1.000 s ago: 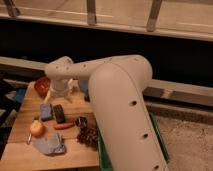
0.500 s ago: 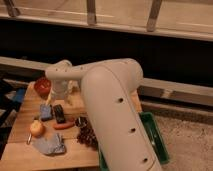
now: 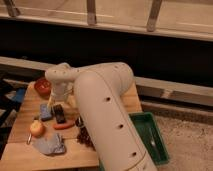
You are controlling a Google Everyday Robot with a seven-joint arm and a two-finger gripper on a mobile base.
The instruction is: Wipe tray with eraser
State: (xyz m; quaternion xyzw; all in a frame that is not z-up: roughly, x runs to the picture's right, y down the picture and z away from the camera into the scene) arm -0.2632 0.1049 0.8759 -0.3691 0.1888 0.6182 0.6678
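The green tray (image 3: 161, 131) sits at the right, beside the wooden table (image 3: 20, 150); my white arm covers its left part. The eraser (image 3: 59, 114), a small dark block, lies flat on the table next to a blue block (image 3: 45, 111). My gripper (image 3: 59, 98) hangs at the end of the arm, just above and behind the eraser and near the red bowl. It is open, nothing shows in it, and it is apart from the eraser.
A red bowl (image 3: 42, 86) stands at the table's far left. An orange fruit (image 3: 36, 128), a red-orange stick (image 3: 64, 126), a grey cloth (image 3: 50, 145) and a dark cluster (image 3: 86, 137) lie toward the front. A pale utensil (image 3: 152, 137) lies in the tray.
The bulky upper arm has shifted left in the view, uncovering much more of the green tray. The gripper has stayed over the table's far left area.
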